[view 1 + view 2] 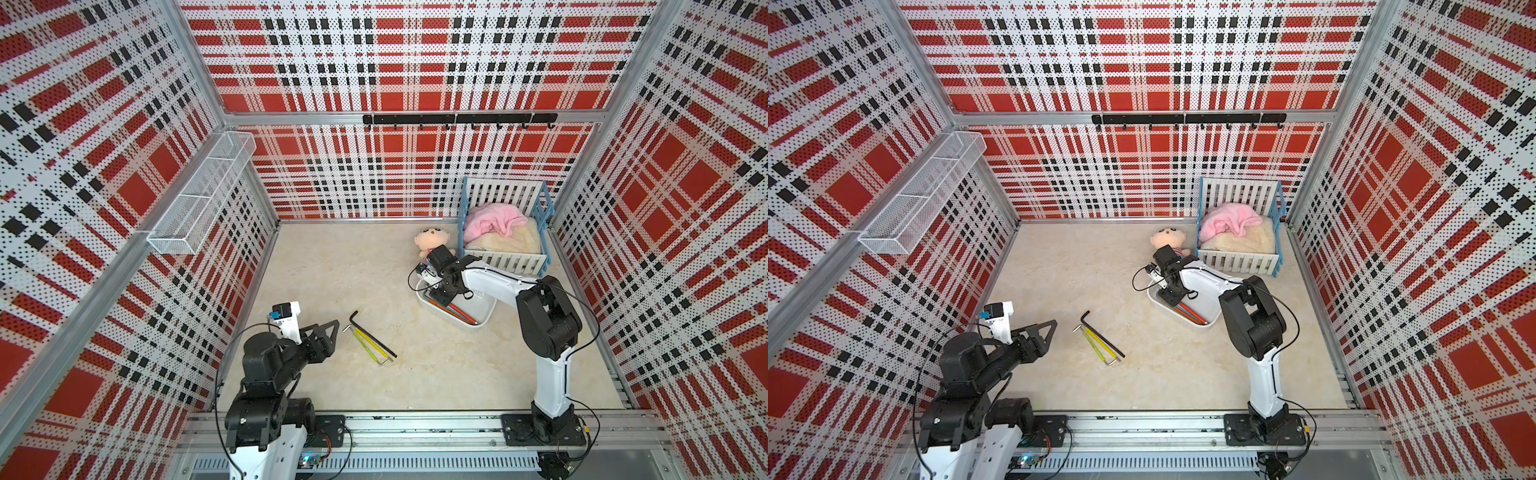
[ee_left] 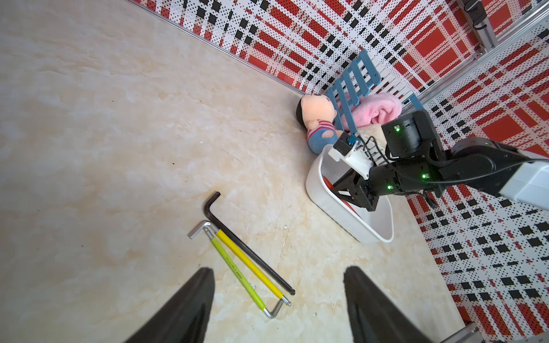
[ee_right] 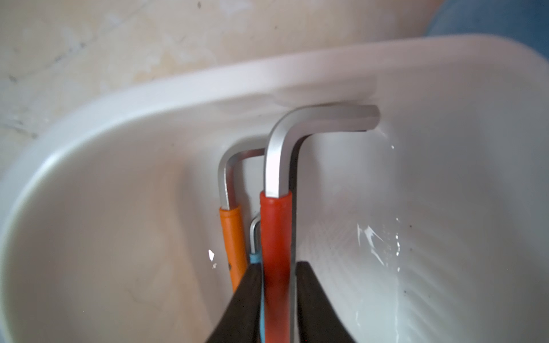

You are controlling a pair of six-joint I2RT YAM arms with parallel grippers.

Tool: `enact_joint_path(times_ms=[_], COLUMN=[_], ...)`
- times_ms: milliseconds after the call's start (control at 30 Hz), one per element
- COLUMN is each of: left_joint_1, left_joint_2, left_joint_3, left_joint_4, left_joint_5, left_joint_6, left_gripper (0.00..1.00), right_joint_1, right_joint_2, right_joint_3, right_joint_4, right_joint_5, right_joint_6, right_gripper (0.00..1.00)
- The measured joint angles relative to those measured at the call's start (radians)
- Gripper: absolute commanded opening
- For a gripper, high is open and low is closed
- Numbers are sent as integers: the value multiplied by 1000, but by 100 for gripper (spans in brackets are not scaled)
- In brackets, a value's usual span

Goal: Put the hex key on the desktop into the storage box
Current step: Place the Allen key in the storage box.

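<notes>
Three hex keys lie side by side on the desktop [image 1: 332, 270]: a black one [image 1: 372, 334] [image 2: 246, 246], a yellow-sleeved one [image 2: 249, 265] and a green-sleeved one [image 2: 234, 268]. My left gripper [image 1: 332, 328] [image 2: 277, 271] hovers just left of them, open and empty. The white storage box [image 1: 488, 318] [image 3: 208, 86] holds a red-sleeved key [image 3: 274, 237], an orange-sleeved key [image 3: 233, 237] and a thin blue-sleeved one [image 3: 255, 258]. My right gripper [image 1: 442, 297] [image 3: 277, 265] reaches down into the box. Its jaws straddle the red key, narrowly apart, with a slim gap on one side.
A plush doll [image 1: 430, 241] lies just behind the box, beside a blue-framed toy crib [image 1: 505, 257] holding a pink blanket [image 1: 494, 218]. A white wire basket [image 1: 199, 195] hangs on the left wall and a black hook rail [image 1: 457, 119] on the back wall.
</notes>
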State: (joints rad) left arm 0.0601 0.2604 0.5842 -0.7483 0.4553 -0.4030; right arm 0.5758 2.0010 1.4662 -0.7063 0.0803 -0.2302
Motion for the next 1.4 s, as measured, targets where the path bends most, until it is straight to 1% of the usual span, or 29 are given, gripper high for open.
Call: enact_joint_path(times_ms=[100, 400, 667, 833, 1200, 1400], left_joint_1=[0, 0, 0, 0, 2, 3], left_joint_2=[0, 1, 2, 2, 2, 1], left_joint_3=[0, 0, 0, 0, 0, 0], left_joint_4=[0, 0, 0, 0, 0, 0], left_joint_5=[0, 0, 0, 0, 0, 0], left_joint_6=[0, 0, 0, 0, 0, 0], left_gripper=[74, 74, 74, 74, 74, 74], right_joint_1=[0, 0, 0, 21, 203, 297], right_joint_2=[0, 0, -2, -4, -2, 56], right_joint_3=[9, 21, 101, 152, 274, 350], right_joint_4=[2, -5, -26, -33, -64, -72], right_joint_5=[3, 10, -11, -28, -44, -96], right_joint_6=[10, 23, 69, 105, 177, 225], right_gripper=[36, 38, 39, 40, 39, 38])
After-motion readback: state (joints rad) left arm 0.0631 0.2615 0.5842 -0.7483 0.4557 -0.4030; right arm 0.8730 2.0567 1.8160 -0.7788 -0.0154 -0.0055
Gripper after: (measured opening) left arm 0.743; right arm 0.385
